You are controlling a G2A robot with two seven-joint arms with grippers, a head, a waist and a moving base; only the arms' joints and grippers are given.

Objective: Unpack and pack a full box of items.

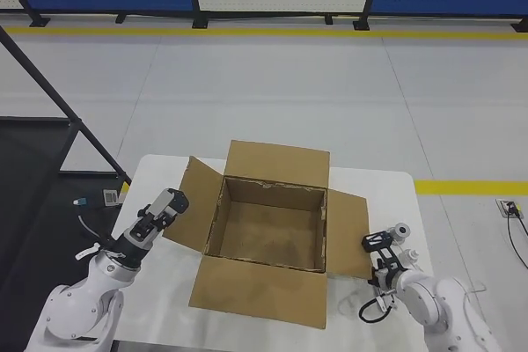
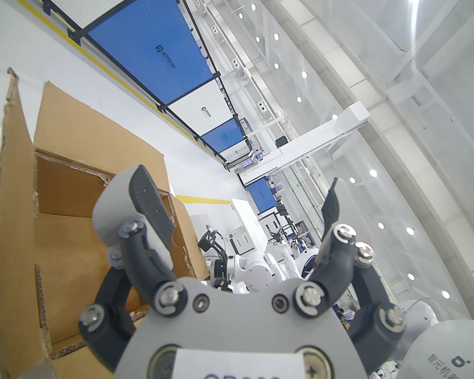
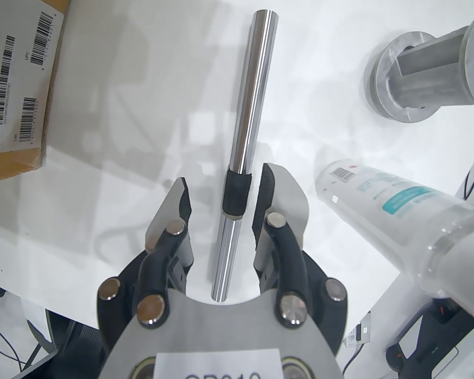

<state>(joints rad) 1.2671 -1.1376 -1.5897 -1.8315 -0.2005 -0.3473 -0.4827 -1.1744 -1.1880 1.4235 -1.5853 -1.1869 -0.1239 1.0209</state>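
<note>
**Hidden or cut off.** From above, the near wall of the box (image 1: 260, 295) hides the near strip of its floor. The rest of the floor shows as plain brown board. Where my right arm works, the small things are too small to tell apart in the top view. In my right wrist view the bottle (image 3: 383, 199) runs out of frame at its cap end. The near tip of the rod (image 3: 252, 92) sits just at the edge of my wrist plate.

**Edges and room.** The box sits mid-bench (image 1: 370, 189) with all four flaps spread. The right flap leaves only a narrow strip of bench, and the rod, bottle and spool (image 3: 414, 76) are there, near the bench's right edge. A labelled corner of the box is close by the rod. My left jaws hang just beside the raised left flap, tilted up toward the hall ceiling.

**Jaws.**
- Left jaws: spread wide, with nothing between them.
- Right jaws: low over the bench, parted and astride the rod. One pad (image 3: 260, 195) sits just beside the rod's black band (image 3: 236, 193). The other pad stands apart from it. The rod lies flat and is not gripped.

**Materials.**
- Rod: polished steel, straight and round.
- Spool: dull grey metal, two round flanges on a square bar, standing on one flange.
- Bottle: white plastic with a teal label, standing upright.
- Box: corrugated, with ragged torn edges.
- Pads: ribbed black rubber.
</note>
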